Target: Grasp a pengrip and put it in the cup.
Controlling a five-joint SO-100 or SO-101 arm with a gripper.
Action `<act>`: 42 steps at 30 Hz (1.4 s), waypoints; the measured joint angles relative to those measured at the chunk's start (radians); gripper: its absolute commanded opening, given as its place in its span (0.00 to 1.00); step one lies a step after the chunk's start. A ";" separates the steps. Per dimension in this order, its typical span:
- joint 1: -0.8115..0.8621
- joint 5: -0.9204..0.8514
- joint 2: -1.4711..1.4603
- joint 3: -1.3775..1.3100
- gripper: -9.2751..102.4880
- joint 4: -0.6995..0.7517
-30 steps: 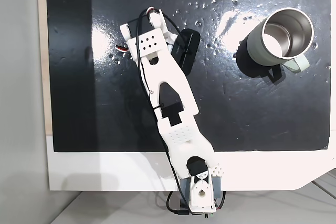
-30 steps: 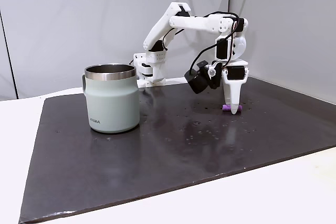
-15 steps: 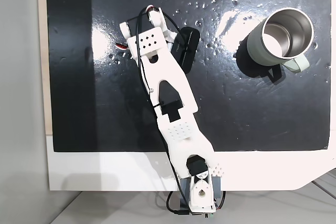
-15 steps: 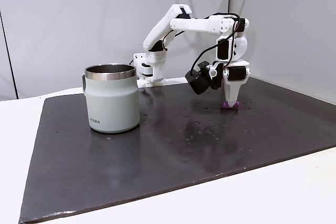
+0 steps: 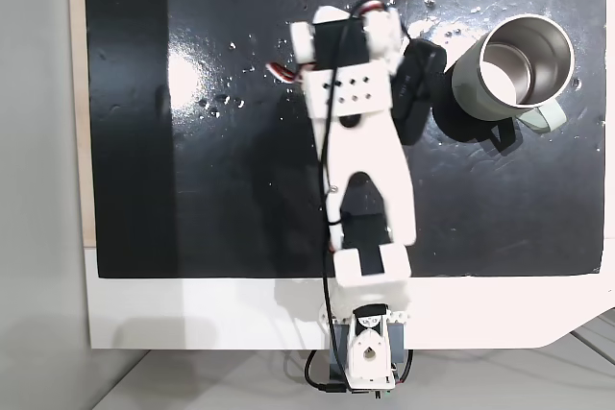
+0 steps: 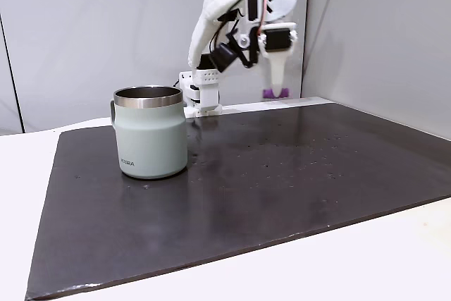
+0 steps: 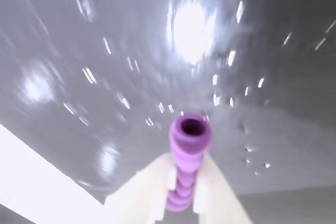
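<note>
A small light-purple pengrip [image 7: 186,161] is clamped between the two white fingers of my gripper [image 7: 182,182] in the wrist view, its open end pointing away over the blurred dark mat. In a fixed view from the side the pengrip [image 6: 274,93] hangs at the tips of the gripper [image 6: 275,89], high above the mat. The pale grey-green cup [image 6: 150,132] with a steel inside stands upright on the mat, to the left and lower. From above, the arm's wrist [image 5: 351,55] lies just left of the cup [image 5: 514,66], whose handle points to the lower right.
A black mat [image 5: 192,189] covers most of the white table [image 5: 192,314]. The arm's base [image 5: 363,352] sits at the bottom edge in the fixed view from above. Grey walls [image 6: 380,33] stand behind the table in the side view.
The gripper has lifted the pengrip off the mat, well up into the air. The arm has swung toward the cup's side. The cup has not moved.
</note>
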 measured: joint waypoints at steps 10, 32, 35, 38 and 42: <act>0.362 -0.250 0.319 0.187 0.08 0.008; 0.580 -0.449 0.293 0.187 0.08 -0.354; 0.588 -0.465 0.264 0.189 0.08 -0.403; 0.591 -0.474 0.259 0.189 0.08 -0.420; 0.591 -0.488 0.259 0.189 0.19 -0.422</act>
